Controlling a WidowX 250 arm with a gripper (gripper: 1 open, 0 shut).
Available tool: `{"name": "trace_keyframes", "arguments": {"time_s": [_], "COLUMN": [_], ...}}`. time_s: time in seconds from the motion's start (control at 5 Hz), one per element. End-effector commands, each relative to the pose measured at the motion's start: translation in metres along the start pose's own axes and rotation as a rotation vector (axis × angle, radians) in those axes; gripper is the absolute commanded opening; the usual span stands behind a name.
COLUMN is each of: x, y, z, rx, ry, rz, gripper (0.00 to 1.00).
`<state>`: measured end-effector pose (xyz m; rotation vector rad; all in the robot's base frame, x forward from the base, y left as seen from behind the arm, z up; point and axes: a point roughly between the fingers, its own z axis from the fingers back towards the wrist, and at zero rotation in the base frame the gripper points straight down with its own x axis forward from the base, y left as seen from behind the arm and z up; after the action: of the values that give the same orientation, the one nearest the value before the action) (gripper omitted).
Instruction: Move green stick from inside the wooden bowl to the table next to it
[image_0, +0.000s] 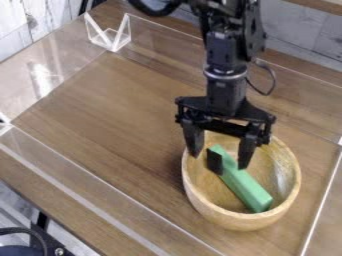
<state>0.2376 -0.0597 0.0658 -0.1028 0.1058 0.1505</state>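
Note:
The green stick (243, 182) lies inside the wooden bowl (203, 203), slanting from its upper left toward its lower right. The bowl rests on the brown table (120, 110) at the right front. My black gripper (222, 153) points straight down over the bowl with its fingers spread wide, open. One finger stands left of the stick's far end and the other finger (249, 151) stands right of it. Nothing is held, and I cannot tell whether the fingertips touch the stick.
Clear acrylic walls (67, 165) run along the table edges. A small clear stand (107, 33) sits at the far left corner. The arm (225, 45) rises behind the bowl. Bare wood lies left of the bowl.

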Motion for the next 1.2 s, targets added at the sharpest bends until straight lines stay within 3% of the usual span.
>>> {"name": "trace_keyframes", "arguments": {"time_s": [0.0,0.2,1.0], "x": [0.003,0.003,0.003], "y": [-0.003,-0.005,-0.005], "z": [-0.001,-0.012,-0.010], "rx": [0.000,0.009,0.016], "ry": [-0.028,-0.024,-0.004], "rz": [0.001,0.007,0.019], "gripper": [1.00,1.00,1.00]}}
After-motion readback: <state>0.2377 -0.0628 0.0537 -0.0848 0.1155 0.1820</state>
